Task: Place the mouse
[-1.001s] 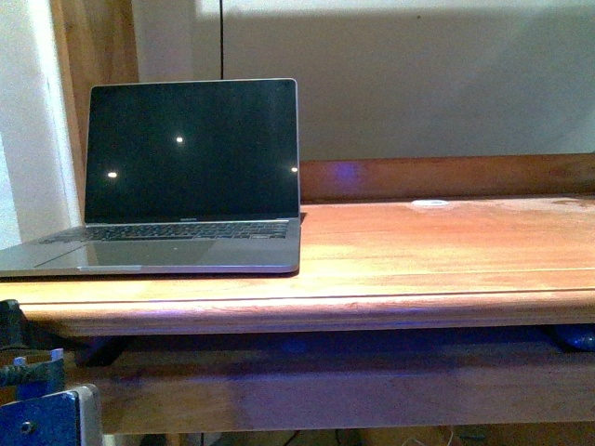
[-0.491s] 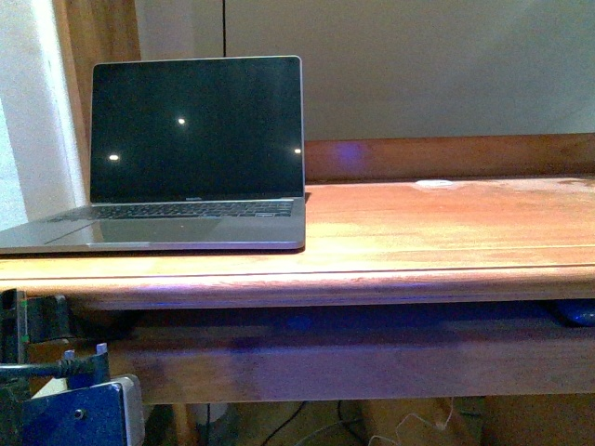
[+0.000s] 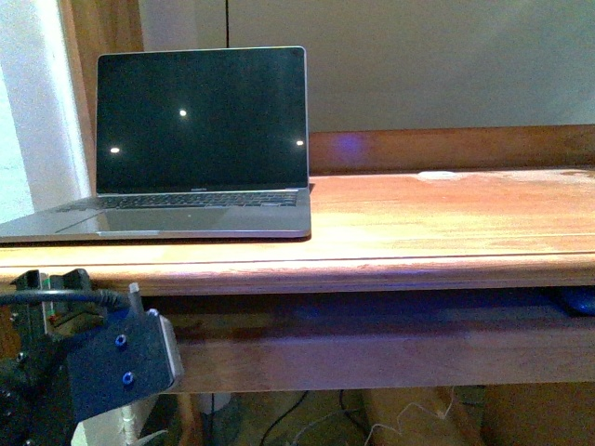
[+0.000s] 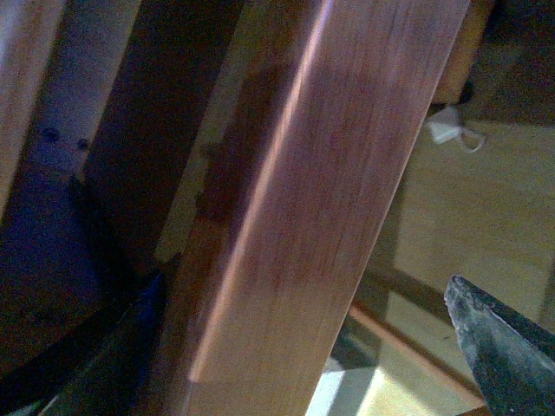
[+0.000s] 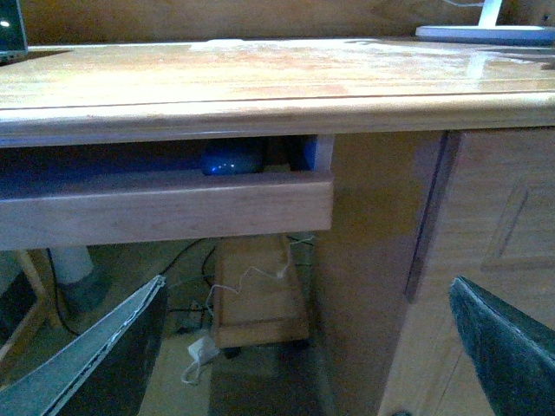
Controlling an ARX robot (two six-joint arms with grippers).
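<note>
The mouse [image 5: 232, 158] is a small dark domed shape lying in the pull-out tray [image 5: 165, 208] under the desk top. In the front view the mouse [image 3: 578, 299] shows as a dark bluish lump at the far right of that tray. My right gripper [image 5: 303, 347] is open and empty, lower than the tray and short of it. My left gripper [image 4: 303, 373] is open too, with a wooden rail [image 4: 312, 217] of the desk running between its fingers [image 4: 499, 355]. The left arm's wrist [image 3: 102, 362] shows at the lower left of the front view.
An open laptop [image 3: 203, 121] with a dark screen stands on the desk [image 3: 446, 223] at the left. A cabinet door [image 5: 512, 217] closes off the right side under the desk. A wooden box [image 5: 256, 295], cables and a white adapter [image 5: 201, 349] lie on the floor.
The left arm's wrist has risen into the front view's lower left corner. The desk and laptop have shifted upward in that view.
</note>
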